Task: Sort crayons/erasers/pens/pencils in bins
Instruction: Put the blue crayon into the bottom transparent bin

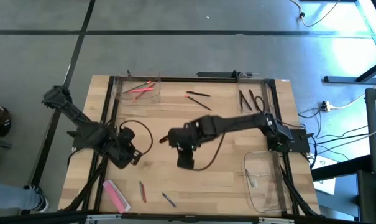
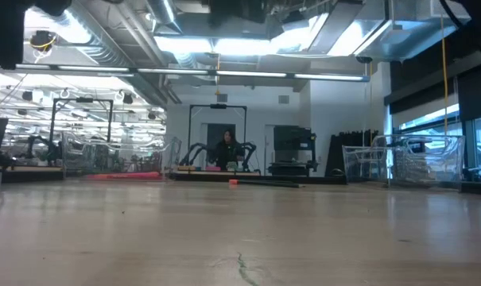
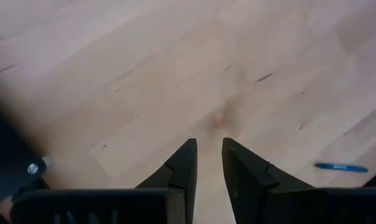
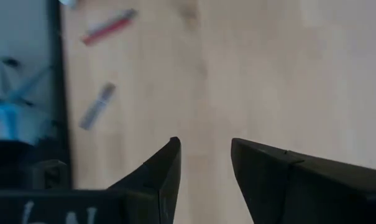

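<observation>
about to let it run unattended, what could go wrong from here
1. The right gripper hangs open mid-table near the left gripper; reaching for the red pencil or blue pencil together, they might collide.
2. Those pencils lie near the table's front edge, so a nudge could roll them off.
3. Thin sticks may slip a grip.

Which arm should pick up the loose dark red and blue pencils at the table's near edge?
Right: its gripper, fingers open and empty, hovers high behind the thin dark red pencil and short blue pencil; both show in its wrist view.
</observation>
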Controlling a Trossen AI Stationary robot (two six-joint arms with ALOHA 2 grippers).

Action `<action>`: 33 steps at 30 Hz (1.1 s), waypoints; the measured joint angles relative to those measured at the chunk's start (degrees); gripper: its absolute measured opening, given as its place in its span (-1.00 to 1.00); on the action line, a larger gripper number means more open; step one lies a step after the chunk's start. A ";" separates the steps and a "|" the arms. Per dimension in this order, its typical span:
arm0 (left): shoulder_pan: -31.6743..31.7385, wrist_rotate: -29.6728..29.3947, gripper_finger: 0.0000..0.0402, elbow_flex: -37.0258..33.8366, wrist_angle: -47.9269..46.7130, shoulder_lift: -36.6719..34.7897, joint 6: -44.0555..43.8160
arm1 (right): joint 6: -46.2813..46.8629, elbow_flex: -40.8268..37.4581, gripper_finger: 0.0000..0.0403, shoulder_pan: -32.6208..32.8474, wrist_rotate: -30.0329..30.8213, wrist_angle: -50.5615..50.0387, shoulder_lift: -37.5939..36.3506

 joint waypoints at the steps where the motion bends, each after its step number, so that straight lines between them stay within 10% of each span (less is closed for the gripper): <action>1: -0.81 -0.43 -0.66 0.00 0.07 0.39 0.19 | 2.21 0.00 -0.29 1.12 0.02 1.21 0.14; 16: -7.83 -7.60 -0.66 0.00 6.84 1.83 5.62 | 16.94 0.00 -0.29 14.19 11.67 15.63 10.41; 33: -7.91 -7.99 -0.66 0.00 7.10 1.81 7.34 | 11.50 -0.02 -0.29 18.92 18.52 31.72 20.42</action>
